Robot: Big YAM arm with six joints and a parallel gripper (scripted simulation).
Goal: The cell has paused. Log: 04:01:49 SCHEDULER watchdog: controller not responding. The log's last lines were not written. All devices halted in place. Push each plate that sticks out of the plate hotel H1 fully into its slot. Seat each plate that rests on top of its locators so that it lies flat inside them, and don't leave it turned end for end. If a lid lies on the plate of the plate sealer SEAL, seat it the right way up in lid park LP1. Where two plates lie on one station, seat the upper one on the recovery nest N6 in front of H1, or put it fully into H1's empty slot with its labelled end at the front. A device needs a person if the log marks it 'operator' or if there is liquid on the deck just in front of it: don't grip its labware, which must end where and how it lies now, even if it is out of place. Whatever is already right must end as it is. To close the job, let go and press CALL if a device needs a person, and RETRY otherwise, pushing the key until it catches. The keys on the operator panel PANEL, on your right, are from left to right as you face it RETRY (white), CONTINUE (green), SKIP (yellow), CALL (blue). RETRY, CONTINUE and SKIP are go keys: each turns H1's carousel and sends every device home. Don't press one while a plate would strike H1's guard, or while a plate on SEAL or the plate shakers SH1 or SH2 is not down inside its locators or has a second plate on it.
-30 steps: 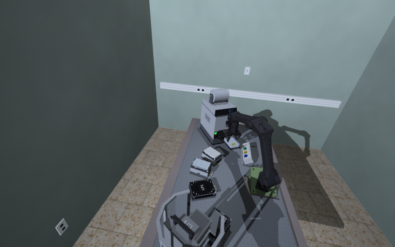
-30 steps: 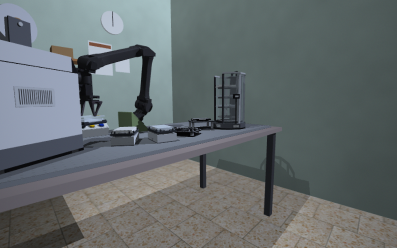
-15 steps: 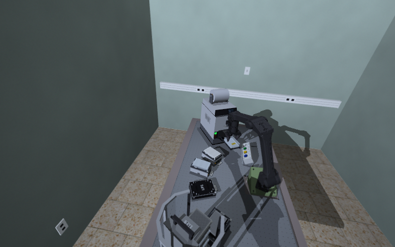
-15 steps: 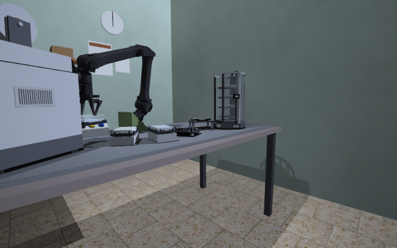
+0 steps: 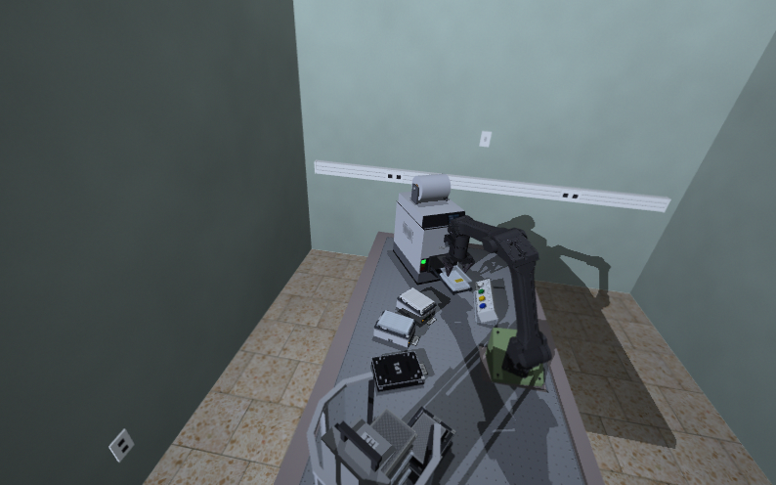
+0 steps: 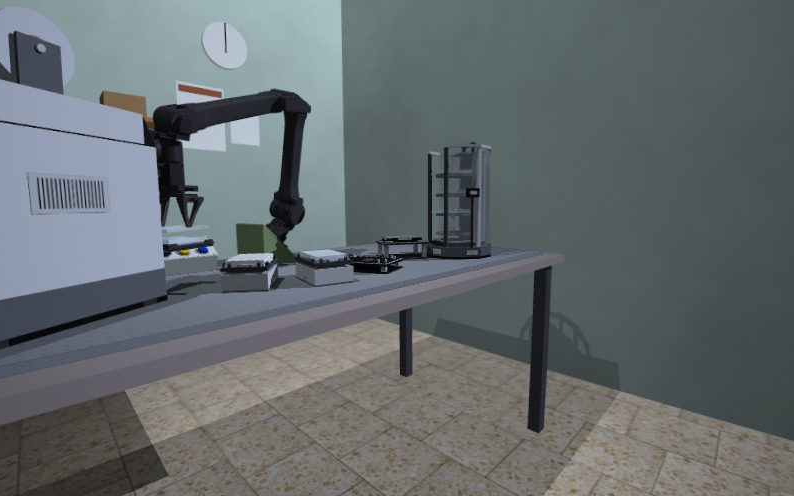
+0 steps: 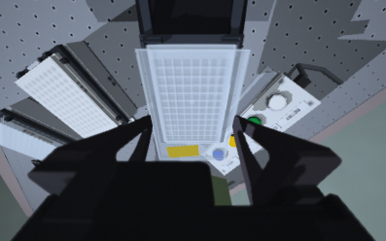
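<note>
My gripper (image 5: 458,272) (image 6: 177,225) (image 7: 193,120) is shut on the long edges of a clear lid (image 6: 194,227) (image 7: 193,87). The lid is held level, a small gap above the plate with a yellow label (image 5: 458,280) (image 7: 183,151) in front of the sealer SEAL (image 5: 415,232) (image 6: 80,246). Most of that plate shows through the lid in the wrist view. The lid park LP1 (image 5: 397,369) (image 6: 377,264) is black and bare. The panel (image 5: 486,314) (image 7: 295,109) stands beside the sealer's plate; its white key (image 7: 277,101) shows. Plates inside the hotel H1 (image 6: 459,200) are hard to make out.
Two shakers carry a white plate (image 5: 417,298) (image 6: 248,259) (image 7: 71,94) and a bluish-topped plate (image 5: 396,323) (image 6: 321,256) (image 7: 27,140), between the sealer and LP1. The raised nest N6 (image 6: 397,243) stands before H1. The arm's green base (image 5: 499,343) is at the table edge.
</note>
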